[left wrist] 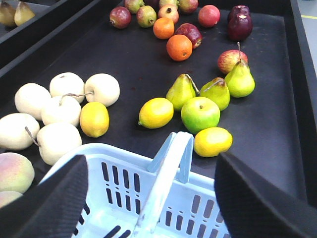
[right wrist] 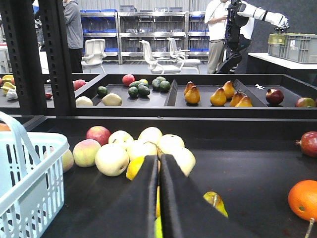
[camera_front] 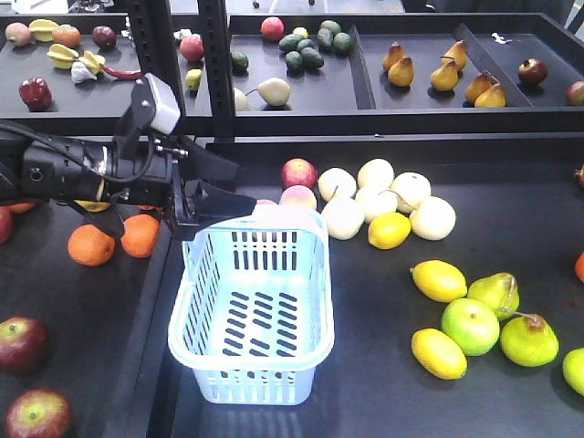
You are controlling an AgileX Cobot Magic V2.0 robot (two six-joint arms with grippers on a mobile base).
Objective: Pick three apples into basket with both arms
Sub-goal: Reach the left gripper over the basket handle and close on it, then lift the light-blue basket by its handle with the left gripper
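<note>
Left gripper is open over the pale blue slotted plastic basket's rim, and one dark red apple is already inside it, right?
No. The pale blue slotted plastic basket is empty, as the exterior front-facing view shows; the left gripper is open over its rim.

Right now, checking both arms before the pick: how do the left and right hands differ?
The left hand is open, fingers wide apart; the right hand is shut, fingers together. The left hand hangs over the basket; the right hand sits beside it. Both hold nothing.
</note>
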